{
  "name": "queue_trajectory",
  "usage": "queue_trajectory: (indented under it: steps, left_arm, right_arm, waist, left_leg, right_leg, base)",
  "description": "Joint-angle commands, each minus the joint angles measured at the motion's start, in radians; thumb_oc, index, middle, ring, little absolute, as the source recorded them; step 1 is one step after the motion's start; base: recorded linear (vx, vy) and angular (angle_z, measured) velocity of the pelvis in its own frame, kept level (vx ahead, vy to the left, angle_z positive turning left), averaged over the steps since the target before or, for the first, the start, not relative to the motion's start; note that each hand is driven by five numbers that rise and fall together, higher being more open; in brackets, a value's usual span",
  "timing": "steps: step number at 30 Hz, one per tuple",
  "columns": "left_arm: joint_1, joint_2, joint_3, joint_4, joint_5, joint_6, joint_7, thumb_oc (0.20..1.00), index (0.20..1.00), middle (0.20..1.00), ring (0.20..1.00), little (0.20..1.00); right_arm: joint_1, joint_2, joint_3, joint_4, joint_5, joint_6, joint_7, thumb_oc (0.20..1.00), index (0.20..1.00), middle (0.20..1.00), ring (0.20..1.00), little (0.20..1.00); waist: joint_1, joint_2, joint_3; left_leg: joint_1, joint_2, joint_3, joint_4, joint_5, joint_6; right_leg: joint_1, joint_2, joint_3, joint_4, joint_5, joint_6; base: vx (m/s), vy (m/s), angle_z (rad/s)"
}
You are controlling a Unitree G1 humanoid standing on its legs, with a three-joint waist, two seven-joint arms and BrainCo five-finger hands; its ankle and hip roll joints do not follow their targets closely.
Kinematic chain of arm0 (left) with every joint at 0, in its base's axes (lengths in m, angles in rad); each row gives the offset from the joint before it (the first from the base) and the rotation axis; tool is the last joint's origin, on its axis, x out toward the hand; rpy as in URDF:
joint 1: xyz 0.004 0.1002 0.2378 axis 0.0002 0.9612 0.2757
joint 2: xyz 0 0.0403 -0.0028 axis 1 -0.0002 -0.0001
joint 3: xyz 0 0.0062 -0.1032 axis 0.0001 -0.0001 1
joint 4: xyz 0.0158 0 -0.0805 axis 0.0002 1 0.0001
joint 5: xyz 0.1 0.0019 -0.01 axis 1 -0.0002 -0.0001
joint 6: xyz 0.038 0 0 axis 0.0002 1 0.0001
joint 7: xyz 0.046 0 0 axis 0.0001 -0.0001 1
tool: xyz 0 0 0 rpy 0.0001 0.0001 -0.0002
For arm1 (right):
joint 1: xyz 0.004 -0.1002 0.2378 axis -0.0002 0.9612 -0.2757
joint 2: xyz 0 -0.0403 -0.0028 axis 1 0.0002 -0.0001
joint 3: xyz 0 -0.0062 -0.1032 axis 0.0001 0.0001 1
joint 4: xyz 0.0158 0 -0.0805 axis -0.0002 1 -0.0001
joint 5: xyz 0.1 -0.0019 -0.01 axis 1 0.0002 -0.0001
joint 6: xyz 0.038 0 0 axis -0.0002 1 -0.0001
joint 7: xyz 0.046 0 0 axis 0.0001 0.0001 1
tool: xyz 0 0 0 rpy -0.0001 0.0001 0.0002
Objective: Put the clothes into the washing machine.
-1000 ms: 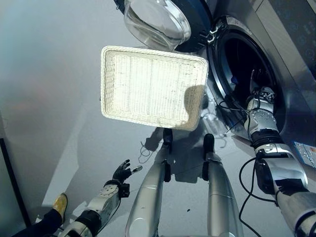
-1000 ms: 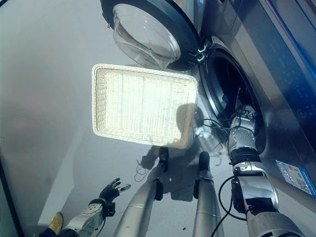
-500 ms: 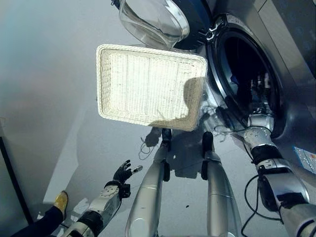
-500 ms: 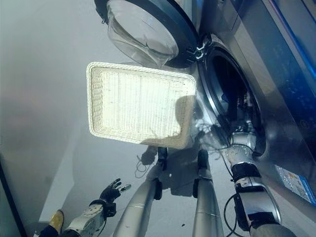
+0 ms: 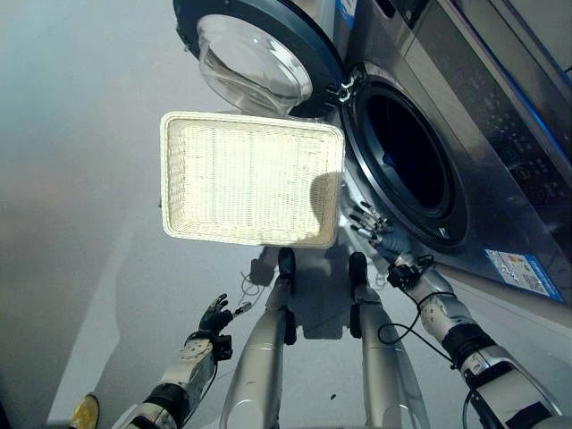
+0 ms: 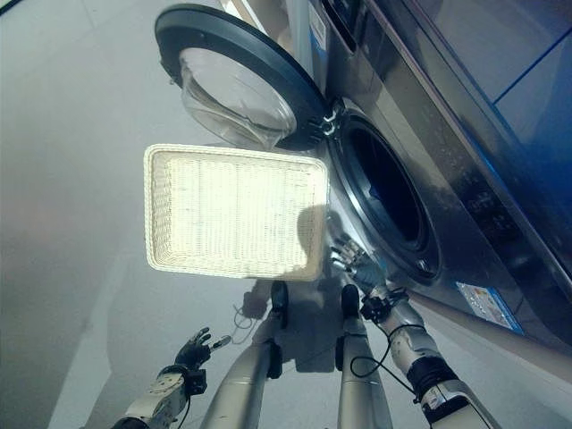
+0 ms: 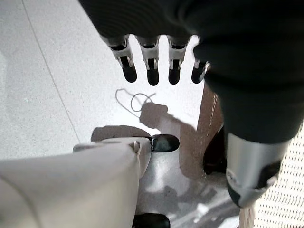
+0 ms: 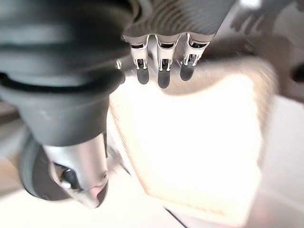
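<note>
The front-loading washing machine has its round drum opening uncovered, and the inside is dark. Its glass door is swung wide to the left. A white wicker basket stands raised off the floor in front, with no clothes showing in it. My right hand hovers outside the drum, just below its rim and by the basket's right edge. Its fingers are straight and spread, holding nothing, with the basket beyond them. My left hand hangs low at the left over bare floor, fingers straight and empty.
The machine's steel front panel runs along the right side. Pale grey floor stretches left of the basket. A person's yellow shoe shows at the bottom left corner.
My right hand has come out of the drum and down to the basket's right edge. The camera has shifted, showing more of the door and machine front. The left hand has stayed put.
</note>
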Motion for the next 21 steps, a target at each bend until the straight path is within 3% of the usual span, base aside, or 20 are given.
queue_trajectory:
  steps: [1,2,7,10,16,21]
  left_arm:
    - [0.023,0.019,0.042,0.02,0.065,-0.001,-0.017,1.0,1.0,1.0,1.0,1.0]
    - [0.02,0.017,0.046,0.04,0.073,0.002,-0.025,1.0,1.0,1.0,1.0,1.0]
    - [0.017,0.004,0.076,0.109,0.078,-0.031,-0.107,1.0,1.0,1.0,1.0,1.0]
    - [0.04,-0.008,0.076,0.137,0.093,-0.064,-0.145,1.0,1.0,1.0,1.0,1.0]
    - [0.092,-0.047,0.096,0.198,0.13,-0.13,-0.225,1.0,1.0,1.0,1.0,1.0]
    - [0.126,-0.073,0.103,0.264,0.212,-0.107,-0.252,1.0,1.0,1.0,1.0,1.0]
  right_arm:
    - [0.011,-0.001,-0.031,-0.063,-0.055,0.033,0.014,1.0,1.0,1.0,1.0,1.0]
    - [0.014,0.013,-0.028,-0.016,-0.064,0.059,-0.019,1.0,1.0,1.0,1.0,1.0]
    - [0.102,0.072,-0.047,0.195,-0.245,0.047,-0.133,1.0,1.0,1.0,1.0,1.0]
    - [0.179,0.092,-0.051,0.281,-0.319,0.012,-0.145,1.0,1.0,1.0,1.0,1.0]
    - [0.283,0.112,-0.075,0.392,-0.466,0.061,-0.187,1.0,1.0,1.0,1.0,1.0]
    - [0.33,0.133,-0.066,0.425,-0.564,0.092,-0.178,1.0,1.0,1.0,1.0,1.0]
  waist:
    - [0.015,-0.047,-0.015]
    - [0.018,-0.051,-0.015]
    - [0.027,-0.062,-0.064]
    - [0.034,-0.071,-0.114]
    - [0.042,-0.091,-0.228]
    - [0.044,-0.109,-0.314]
  left_leg:
    - [0.031,-0.078,-0.011,0.081,-0.105,-0.011]
    - [0.06,-0.078,-0.015,0.078,-0.109,-0.01]
    - [0.184,-0.063,-0.023,0.029,-0.117,-0.009]
    - [0.243,-0.058,-0.037,-0.004,-0.115,-0.011]
    - [0.357,-0.055,-0.064,-0.048,-0.128,-0.007]
    - [0.417,-0.06,-0.07,-0.03,-0.164,-0.003]
  right_leg:
    - [0.034,0.017,-0.07,-0.146,0.114,0.012]
    - [0.06,0.014,-0.066,-0.146,0.113,0.014]
    - [0.188,0.004,-0.048,-0.155,0.091,0.021]
    - [0.253,-0.002,-0.055,-0.165,0.079,0.026]
    - [0.394,0.009,-0.072,-0.208,0.051,0.018]
    - [0.472,0.022,-0.075,-0.244,0.044,0.006]
  base:
    - [-0.04,0.024,0.03]
    - [-0.07,0.042,0.03]
    - [-0.04,0.019,0.14]
    - [0.07,-0.022,0.06]
    - [0.1,-0.017,0.14]
    - [0.15,-0.034,0.06]
